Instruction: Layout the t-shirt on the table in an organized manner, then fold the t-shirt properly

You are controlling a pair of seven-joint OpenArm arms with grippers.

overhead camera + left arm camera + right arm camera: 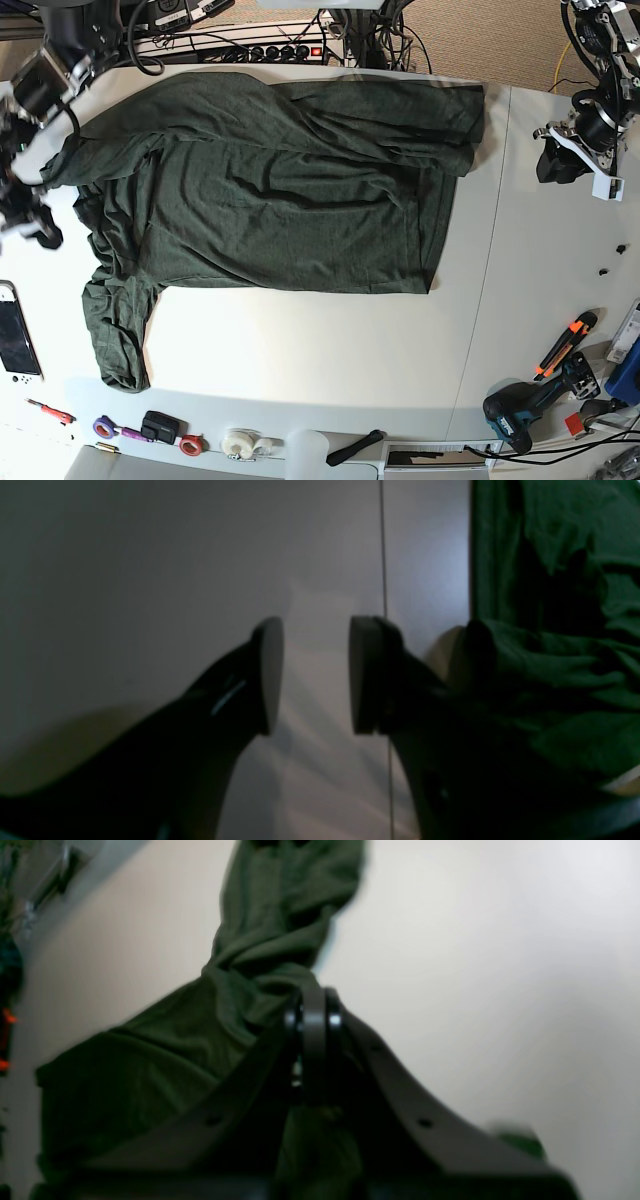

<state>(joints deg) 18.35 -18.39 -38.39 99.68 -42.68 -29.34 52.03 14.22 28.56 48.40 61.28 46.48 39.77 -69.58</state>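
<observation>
The dark green t-shirt point(280, 190) lies spread and wrinkled across the back of the white table point(300, 340), with one sleeve point(115, 330) trailing toward the front left. My right gripper point(313, 1022) is shut and empty; in the base view it point(40, 232) is at the shirt's left edge. My left gripper point(316, 675) is open and empty over bare table point(150, 580), with the seam line point(384, 555) under it and the t-shirt point(560, 670) to its right. In the base view it point(552, 162) is apart from the shirt's right edge.
A power strip and cables point(250, 45) run along the back edge. Tape rolls point(240, 443), a drill point(520, 410), an orange-handled tool point(565, 343) and a white handheld device point(18, 335) lie along the front and sides.
</observation>
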